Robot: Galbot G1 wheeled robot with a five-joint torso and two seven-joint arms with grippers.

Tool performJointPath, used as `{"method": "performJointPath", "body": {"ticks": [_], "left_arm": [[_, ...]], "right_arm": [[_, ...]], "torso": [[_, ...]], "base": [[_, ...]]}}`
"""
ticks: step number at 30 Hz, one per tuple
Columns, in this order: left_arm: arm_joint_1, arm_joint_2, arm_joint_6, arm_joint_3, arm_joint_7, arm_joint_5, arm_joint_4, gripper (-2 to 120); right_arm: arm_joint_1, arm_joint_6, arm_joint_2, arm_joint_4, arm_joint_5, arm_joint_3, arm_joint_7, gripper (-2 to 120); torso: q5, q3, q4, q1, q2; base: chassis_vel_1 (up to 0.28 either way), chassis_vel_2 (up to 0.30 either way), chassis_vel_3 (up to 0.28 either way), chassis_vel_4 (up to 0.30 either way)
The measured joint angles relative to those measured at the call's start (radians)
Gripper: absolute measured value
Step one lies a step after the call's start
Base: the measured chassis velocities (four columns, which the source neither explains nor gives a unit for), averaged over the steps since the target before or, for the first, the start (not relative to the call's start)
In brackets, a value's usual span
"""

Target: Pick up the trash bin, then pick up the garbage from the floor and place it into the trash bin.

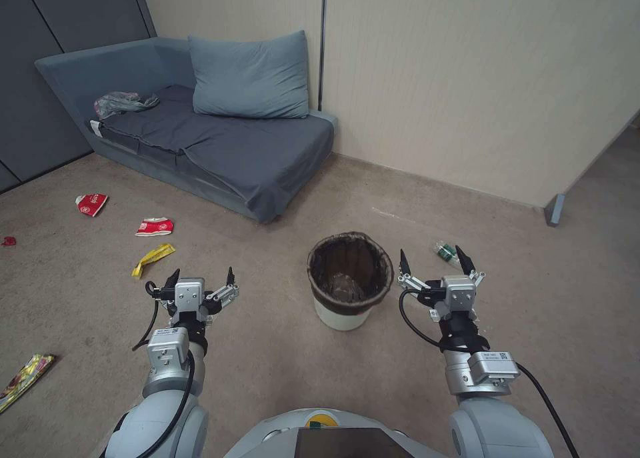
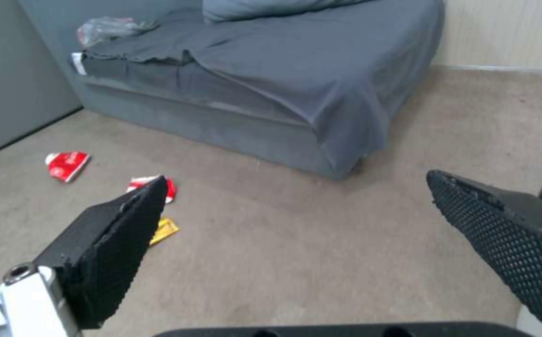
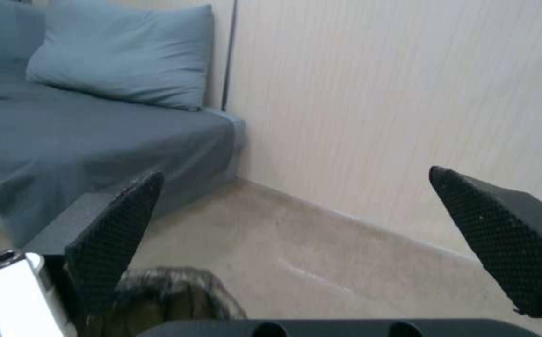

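Between both claws, slightly ahead, on the carpet: trash bin [image 1: 349,281], upright, untouched. Right claw [image 1: 437,261] spread wide, nearer, rim just to its left. Left claw [image 1: 202,279] equally wide, farther off. Green-labelled bottle [image 1: 445,251] lying just beyond right claw.

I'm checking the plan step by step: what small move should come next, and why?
Probably bring the right tool toward the trash bin rim: the bin stands ungrasped on the carpet between both open tools, nearer the right one; the left tool hovers farther off.
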Motion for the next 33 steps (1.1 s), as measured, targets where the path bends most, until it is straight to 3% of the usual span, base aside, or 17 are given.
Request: {"method": "performJointPath", "body": {"ticks": [11,12,16,27,33], "left_arm": [[0.001,0.002,0.003,0.002,0.002,-0.002,0.000,100],[0.002,0.004,0.003,0.002,0.003,-0.002,0.000,100],[0.003,0.006,0.004,0.002,0.004,-0.002,0.000,100],[0.004,0.010,0.014,0.009,0.006,-0.009,0.000,100],[0.004,0.020,0.047,0.015,0.021,-0.076,0.000,100]], "right_arm": [[0.001,0.018,0.000,-0.006,-0.005,0.001,-0.007,100],[0.002,0.067,0.000,-0.021,-0.021,0.001,-0.009,100],[0.002,0.100,0.000,-0.030,-0.031,0.001,-0.010,100],[0.001,0.106,0.000,-0.035,-0.050,-0.002,-0.010,100],[0.000,0.107,0.000,-0.036,-0.055,-0.003,-0.010,100]], "torso": [[0.0000,0.000,0.0002,0.000,0.000],[-0.0001,0.000,0.0001,0.000,0.000],[-0.0001,0.000,0.0000,0.000,0.000],[0.0000,0.000,0.0001,0.000,0.000],[0.0000,0.000,0.0002,0.000,0.000]], "base": [[-0.157,0.141,0.161,-0.157],[-0.038,0.013,0.046,-0.078],[-0.010,0.003,0.011,-0.019],[0.000,0.000,0.000,0.000],[0.000,0.000,0.000,0.000]]}}
